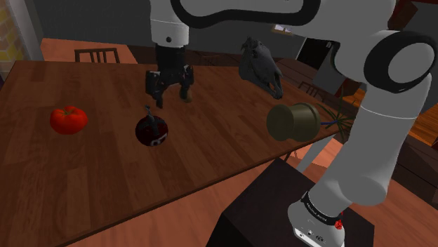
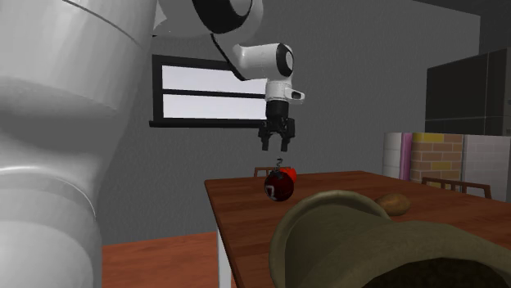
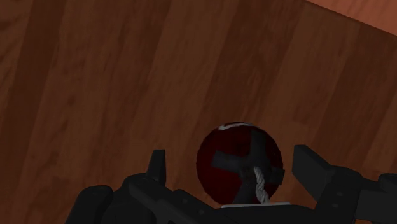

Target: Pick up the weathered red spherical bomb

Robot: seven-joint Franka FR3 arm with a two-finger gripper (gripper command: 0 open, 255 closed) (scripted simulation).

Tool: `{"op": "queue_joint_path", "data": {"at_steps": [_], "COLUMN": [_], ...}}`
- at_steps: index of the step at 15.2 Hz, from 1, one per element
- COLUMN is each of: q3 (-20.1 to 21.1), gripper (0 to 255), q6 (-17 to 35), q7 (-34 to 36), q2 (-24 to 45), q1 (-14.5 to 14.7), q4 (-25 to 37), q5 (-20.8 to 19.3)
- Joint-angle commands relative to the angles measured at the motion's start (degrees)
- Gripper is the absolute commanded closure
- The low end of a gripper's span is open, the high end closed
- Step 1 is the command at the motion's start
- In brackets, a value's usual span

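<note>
Well, my tool [image 1: 172, 95] hangs wide open just above the bomb [image 1: 151, 131], which sits on the tabletop [image 1: 84, 189] untouched. It looks hard, round and likely slick, so I'd grip across its middle, below the fuse [image 3: 259, 181]. A tomato [image 1: 69, 119] lies well aside of the tool; nothing blocks me.

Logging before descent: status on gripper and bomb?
Gripper open, above bomb, not touching. Bomb on table, unheld. Tomato apart, at shoulder view's left; nothing between fingers and bomb.
</note>
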Motion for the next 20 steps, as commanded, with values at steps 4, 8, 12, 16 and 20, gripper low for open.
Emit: {"op": "queue_joint_path", "data": {"at_steps": [4, 8, 12, 16, 20], "q3": [-0.8, -1.0, -1.0, -1.0, -1.0], "gripper": [0, 0, 0, 255, 255], "q6": [-5.7, -2.3, 0.6, 0.7, 0.7], "q7": [5.1, 5.1, 5.2, 5.2, 5.2], "q2": [15.2, 14.7, 14.6, 14.5, 14.5], "q1": [6.8, 6.2, 5.8, 5.7, 5.7], "q4": [18.9, 15.0, 12.0, 11.8, 11.8], "q5": [-6.1, -5.9, -5.9, -5.9, -5.9]}}
